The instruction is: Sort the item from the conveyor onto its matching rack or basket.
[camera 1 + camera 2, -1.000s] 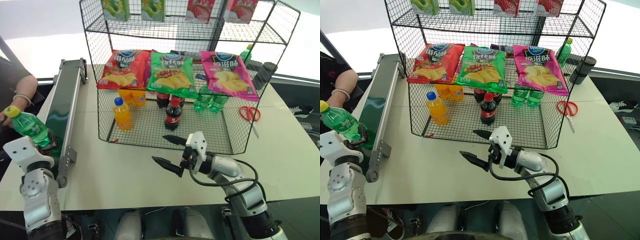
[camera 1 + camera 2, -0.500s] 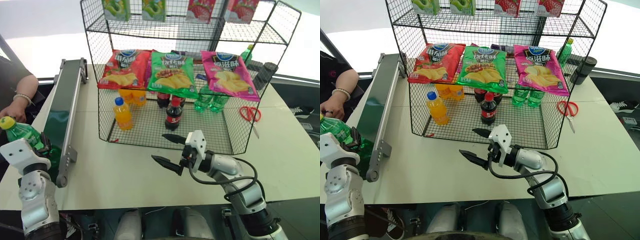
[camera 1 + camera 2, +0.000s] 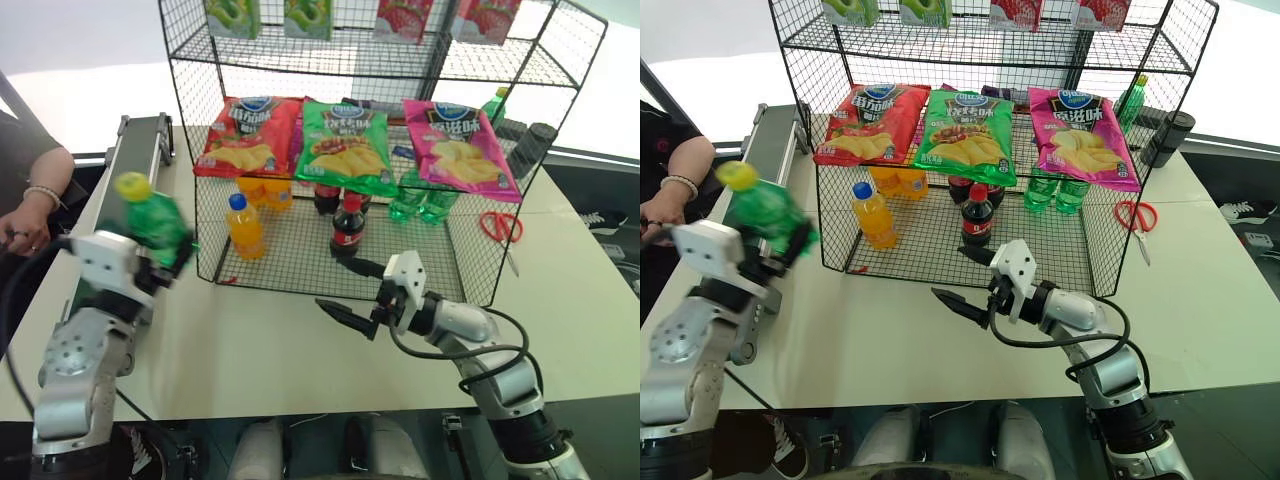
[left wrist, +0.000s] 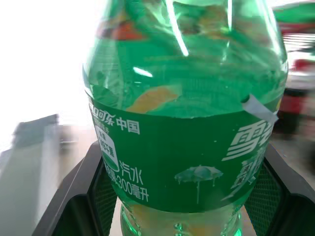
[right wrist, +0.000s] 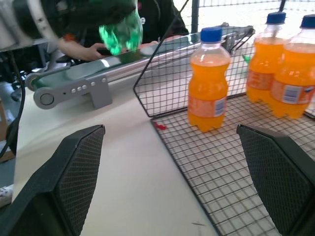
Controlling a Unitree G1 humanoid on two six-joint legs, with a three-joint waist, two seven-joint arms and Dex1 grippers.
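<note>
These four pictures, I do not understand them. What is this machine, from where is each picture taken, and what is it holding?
This is a two-armed humanoid robot. Two pictures come from cameras in its head, looking down over a white table. The other two come from cameras on its wrists.

On the table stand a green conveyor belt and a black wire rack holding chip bags, an orange drink bottle, a cola bottle and green bottles.

The left gripper is shut on a green soda bottle with a yellow cap; the left wrist view shows its label close up. The right gripper is open and holds nothing. A person's hand rests at the table's edge.
</note>
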